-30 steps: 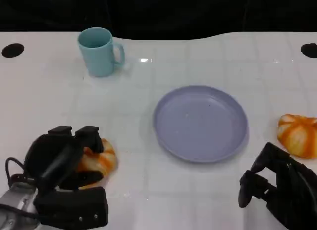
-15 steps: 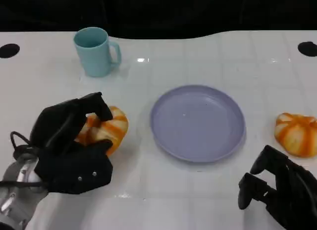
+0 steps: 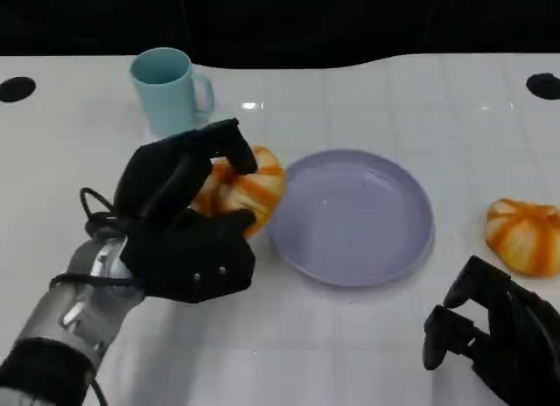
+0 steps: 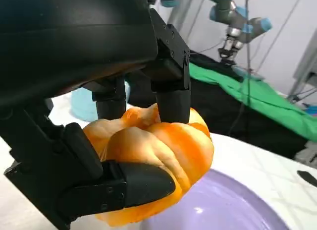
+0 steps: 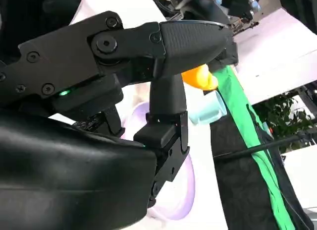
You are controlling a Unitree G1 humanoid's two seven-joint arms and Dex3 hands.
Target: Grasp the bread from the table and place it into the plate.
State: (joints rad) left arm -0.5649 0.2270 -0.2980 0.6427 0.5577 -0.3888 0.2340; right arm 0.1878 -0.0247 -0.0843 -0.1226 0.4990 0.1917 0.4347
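My left hand grips an orange-and-white striped bread roll and carries it above the table, just left of the lavender plate. In the left wrist view the bread is held between black fingers on top and a thumb below, hanging over the plate's rim. My right hand rests at the near right of the table with its fingers curled in and holds nothing. In the right wrist view the right hand has the bread far beyond it.
A light blue mug stands at the back left, close behind my left hand. A second orange striped roll lies on the table right of the plate. Dark round holes mark the table's far corners.
My left hand has lifted the bread off the table and carried it right and away from me, up to the plate's left rim. The right hand has stayed still.
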